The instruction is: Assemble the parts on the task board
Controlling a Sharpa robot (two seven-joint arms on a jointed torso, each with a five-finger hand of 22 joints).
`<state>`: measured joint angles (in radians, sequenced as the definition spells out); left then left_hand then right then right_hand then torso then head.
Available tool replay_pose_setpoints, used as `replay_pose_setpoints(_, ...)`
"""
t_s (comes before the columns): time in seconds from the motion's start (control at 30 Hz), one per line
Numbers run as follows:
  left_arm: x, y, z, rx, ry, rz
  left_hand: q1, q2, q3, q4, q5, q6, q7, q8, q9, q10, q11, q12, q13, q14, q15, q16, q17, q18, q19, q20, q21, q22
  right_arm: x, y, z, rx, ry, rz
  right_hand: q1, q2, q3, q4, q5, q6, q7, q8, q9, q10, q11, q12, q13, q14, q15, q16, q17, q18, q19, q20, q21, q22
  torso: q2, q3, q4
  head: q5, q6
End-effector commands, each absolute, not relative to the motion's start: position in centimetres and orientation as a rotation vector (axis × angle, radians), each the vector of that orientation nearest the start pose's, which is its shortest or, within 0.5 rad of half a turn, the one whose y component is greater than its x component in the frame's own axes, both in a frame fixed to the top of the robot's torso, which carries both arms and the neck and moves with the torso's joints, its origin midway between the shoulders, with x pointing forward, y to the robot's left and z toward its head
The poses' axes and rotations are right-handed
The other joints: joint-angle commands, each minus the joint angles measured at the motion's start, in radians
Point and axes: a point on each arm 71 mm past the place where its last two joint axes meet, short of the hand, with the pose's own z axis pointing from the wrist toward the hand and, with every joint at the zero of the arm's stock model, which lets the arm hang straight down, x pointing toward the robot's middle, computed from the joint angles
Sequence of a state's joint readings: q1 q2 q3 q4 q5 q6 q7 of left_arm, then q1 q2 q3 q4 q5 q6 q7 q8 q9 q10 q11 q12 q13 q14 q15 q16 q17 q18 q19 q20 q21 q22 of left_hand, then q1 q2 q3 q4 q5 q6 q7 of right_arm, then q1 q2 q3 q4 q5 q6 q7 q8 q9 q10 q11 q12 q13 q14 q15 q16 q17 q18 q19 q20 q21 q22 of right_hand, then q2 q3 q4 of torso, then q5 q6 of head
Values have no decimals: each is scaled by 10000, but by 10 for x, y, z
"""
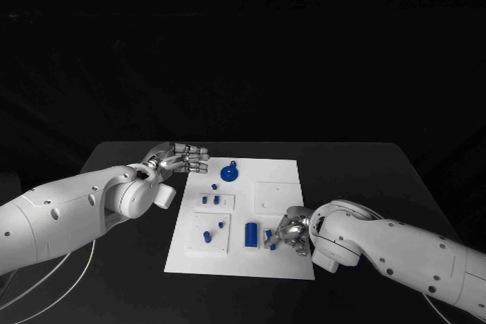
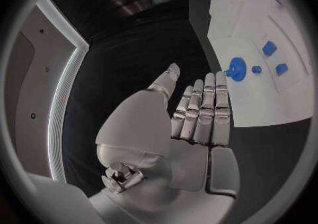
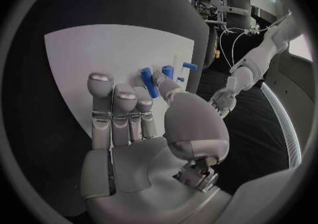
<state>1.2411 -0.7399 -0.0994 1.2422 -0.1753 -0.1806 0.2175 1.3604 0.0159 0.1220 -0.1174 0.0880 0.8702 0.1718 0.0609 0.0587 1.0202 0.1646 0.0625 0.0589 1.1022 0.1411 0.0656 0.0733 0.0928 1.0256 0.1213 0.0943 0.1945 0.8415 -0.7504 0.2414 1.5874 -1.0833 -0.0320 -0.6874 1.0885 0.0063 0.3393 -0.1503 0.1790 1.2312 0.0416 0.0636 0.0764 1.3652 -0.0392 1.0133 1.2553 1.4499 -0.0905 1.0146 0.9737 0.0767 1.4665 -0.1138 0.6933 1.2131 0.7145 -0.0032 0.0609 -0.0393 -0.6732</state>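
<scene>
Your board (image 1: 273,176) lies in the middle of the black worktop (image 1: 355,162), its long side running away from the robot.

Your left hand (image 1: 174,159) hovers at the board's 10 o'clock corner, over bare worktop just beside the edge. Its fingers (image 2: 202,107) lie straight and side by side, holding nothing and touching nothing. From the left wrist you can see the round part (image 2: 236,68) lying just beyond the fingertips, with small pegs (image 2: 269,48) farther along the board.

Your right hand (image 1: 293,230) sits over the board's 5 o'clock area. Its fingers (image 3: 122,112) are curled, close together and empty. A small part (image 1: 272,238) lies right against the hand in the head view; you cannot tell whether they touch, since the hand covers part of it.

On the board, the round part (image 1: 230,173) lies toward 11 o'clock. Two small pegs (image 1: 211,198) stand at about 9 o'clock, two more pieces (image 1: 212,232) at 7 o'clock, and a cylinder (image 1: 251,232) lies on its side near 6 o'clock, beside the right hand. From the right wrist, the cylinder (image 3: 149,82) and two other blue pieces show past the fingertips, but their shapes are hard to make out, and the thumb hides part of the board.
</scene>
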Motion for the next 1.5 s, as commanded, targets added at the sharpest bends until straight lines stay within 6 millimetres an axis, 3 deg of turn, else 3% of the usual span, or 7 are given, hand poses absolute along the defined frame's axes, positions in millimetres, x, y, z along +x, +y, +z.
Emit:
replay_pose_setpoints(0.03, 534, 233, -204, -9952, 16479, -13353, -28, 41, -38, 44, -43, -86, 17, 0, -11, -85, -14, 30, 0, -79, 19, -22, 14, -53, 45, 28, 61, -14, 426, -168, -288, 5050, 23910, 4810, -125, -9, -108, 47, -64, 41, -44, -3, -6, -17, -61, -2, -6, -2, -53, -15, -15, -132, 488, -44, -51, 6, 0, -3, 6, 0, -5)
replay_pose_setpoints(0.33, 534, 233, -204, -9959, 16497, -13348, -59, 46, -53, 77, -37, -82, 15, 1, -10, -94, -11, 28, -1, -82, 23, -21, 14, -55, 46, 32, 60, -26, 428, -169, -289, 5146, 23848, 4779, -261, -113, -420, 562, -835, 18, -37, -1, -17, -19, -51, -26, -25, -2, -50, -33, -19, -113, 493, -42, -86, 4, 1, -6, 3, -1, -1)
replay_pose_setpoints(0.6, 534, 233, -204, -9959, 16509, -13352, -70, 46, -61, 96, -33, -87, 15, 1, -10, -95, -9, 30, 0, -87, 25, -21, 15, -55, 44, 34, 57, -37, 428, -169, -289, 5124, 23884, 4774, -99, -186, -1067, 903, -698, -11, -16, -3, -22, -44, -36, -81, -68, -4, -46, -56, -20, -101, 493, -35, -110, 10, 2, -5, 4, 15, -7)
replay_pose_setpoints(0.93, 534, 232, -204, -9958, 16516, -13355, -70, 46, -61, 96, -33, -87, 15, 1, -10, -95, -9, 30, 0, -87, 25, -21, 15, -55, 44, 34, 57, -37, 429, -168, -289, 5197, 23738, 4908, 58, -173, -1119, 906, -667, -14, -20, -1, -22, -46, -39, -85, -77, -6, -49, -65, -15, -98, 493, -37, -130, 10, 1, -3, 4, 26, 2)
replay_pose_setpoints(1.13, 534, 232, -204, -9960, 16516, -13353, -70, 46, -61, 96, -33, -87, 15, 1, -10, -95, -9, 30, 0, -87, 25, -21, 15, -55, 44, 34, 57, -37, 429, -167, -288, 5202, 23649, 5018, 113, -96, -1094, 662, -638, -14, -23, -3, -24, -44, -35, -76, -79, -4, -48, -68, -8, -102, 494, -36, -126, 17, -2, -3, 2, 53, -3)
replay_pose_setpoints(1.33, 534, 232, -204, -9962, 16519, -13351, -70, 46, -61, 96, -33, -87, 15, 1, -10, -95, -9, 30, 0, -87, 25, -21, 15, -55, 44, 34, 57, -37, 429, -166, -288, 5193, 23617, 5067, 61, -131, -1134, 663, -647, -19, -17, -4, -25, -49, -33, -83, -85, -5, -50, -72, -9, -97, 494, -40, -129, 18, -3, -5, -1, 65, -6)
replay_pose_setpoints(1.5, 534, 233, -204, -9969, 16524, -13340, -36, 44, -61, 113, -7, -93, 17, 3, -9, -97, -9, 31, 0, -89, 24, -21, 16, -54, 57, 34, 58, -92, 430, -167, -287, 5305, 23499, 5059, -37, -190, -1234, 894, -1214, -43, 0, -1, -23, -51, -20, -97, -98, -8, -44, -82, -12, -86, 495, -36, -132, 19, 0, 0, 2, 72, -6)
